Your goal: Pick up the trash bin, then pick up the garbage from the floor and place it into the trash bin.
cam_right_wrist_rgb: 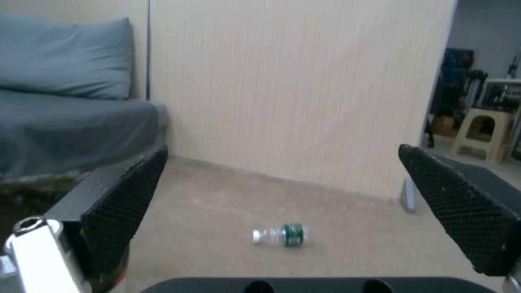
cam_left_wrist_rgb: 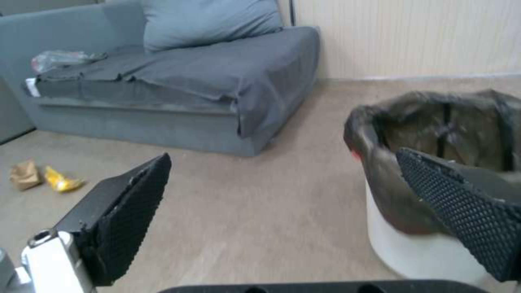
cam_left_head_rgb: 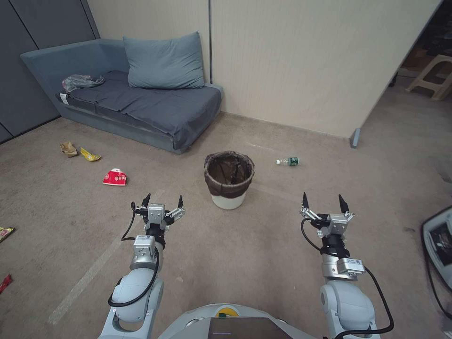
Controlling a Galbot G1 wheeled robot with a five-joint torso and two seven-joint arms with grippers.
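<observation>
The trash bin (cam_left_head_rgb: 229,180), small, round and white with a dark bag liner over its rim, stands upright on the carpet straight ahead; the left wrist view shows it (cam_left_wrist_rgb: 429,244) close by. My left gripper (cam_left_head_rgb: 163,201) hovers open to the bin's left, a little nearer me. At the bin's right my right gripper (cam_left_head_rgb: 323,201) is open too. Garbage lies scattered: a clear bottle with a green label (cam_left_head_rgb: 288,162) (cam_right_wrist_rgb: 282,235) right of the bin, a red-and-white paper cup (cam_left_head_rgb: 115,177), a yellow wrapper (cam_left_head_rgb: 89,155) (cam_left_wrist_rgb: 61,181) and a tan paper bag (cam_left_head_rgb: 68,149) (cam_left_wrist_rgb: 24,174) at the left.
A grey sofa (cam_left_head_rgb: 141,106) with a pillow and a grey translucent bag (cam_left_head_rgb: 80,82) stands at the back left against the wall. More wrappers (cam_left_head_rgb: 5,232) lie at the far left edge. A partition foot (cam_left_head_rgb: 355,138) and a stool (cam_left_head_rgb: 431,75) are at the back right.
</observation>
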